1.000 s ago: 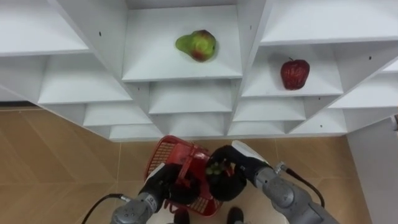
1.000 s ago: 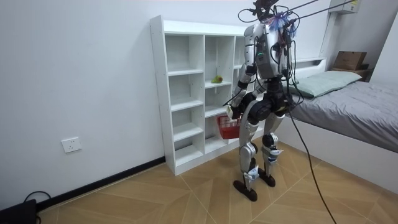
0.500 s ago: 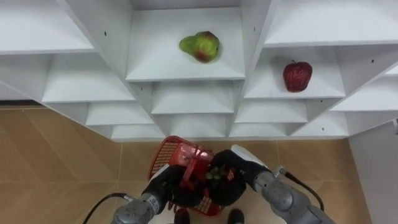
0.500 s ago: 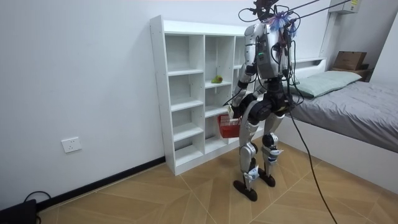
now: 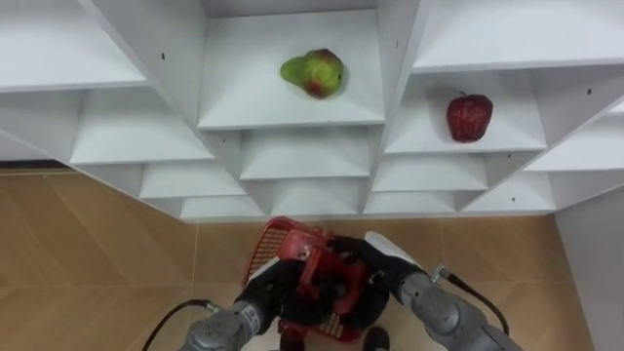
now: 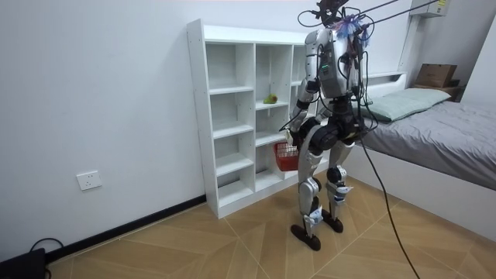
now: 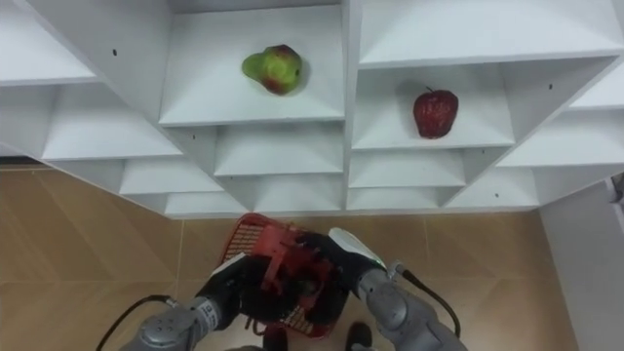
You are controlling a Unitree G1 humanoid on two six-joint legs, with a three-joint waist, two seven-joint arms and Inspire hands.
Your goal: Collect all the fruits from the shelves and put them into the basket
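A green-and-red pear (image 5: pixel 312 72) lies on a middle shelf of the white closet (image 5: pixel 292 156). One bay to the right, a red apple (image 5: pixel 469 116) stands on its own shelf. Below the shelves my left hand (image 5: pixel 273 298) is curled on a red mesh basket (image 5: pixel 280 236), held at waist height. My right hand (image 5: pixel 376 283) reaches into the basket from the right, partly behind the raised red handle (image 5: pixel 320 276). What lies inside the basket is hidden. In the room view I stand upright facing the closet with the basket (image 6: pixel 286 156) in front of me.
Wooden floor (image 5: pixel 88 253) lies below the shelves. The closet's other bays hold nothing. A bed (image 6: pixel 442 132) stands behind me at the room view's right, and a white wall runs to the room view's left.
My right hand, which held a dark fruit with a green top beside the basket, is opening at the basket. That fruit is now out of sight.
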